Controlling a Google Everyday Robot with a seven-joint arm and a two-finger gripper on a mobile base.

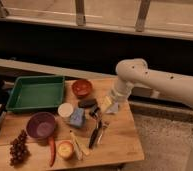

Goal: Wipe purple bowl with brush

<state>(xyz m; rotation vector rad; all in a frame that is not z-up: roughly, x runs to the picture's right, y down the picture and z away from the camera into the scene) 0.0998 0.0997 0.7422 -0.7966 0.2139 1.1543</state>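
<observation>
Brush (93, 136) lies lengthwise front-to-back on table (121, 142), right of purple bowl (41, 124); gripper (107, 104), open and empty, hovers beyond its far end.

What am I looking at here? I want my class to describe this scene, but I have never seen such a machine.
The white arm reaching in from the right belongs to a mobile robot with one arm. At its end is the gripper, a two-fingered clamp. It hangs open over the right part of the wooden table and seems to hold nothing. The single picture looks down on the table; where the camera is mounted is not known. On the table are a green tray, a red bowl, a white cup, a purple bowl, a black block, a slim black brush beside a silver utensil, and grapes. The job is to wipe the purple bowl with the brush, which lies untouched.
</observation>
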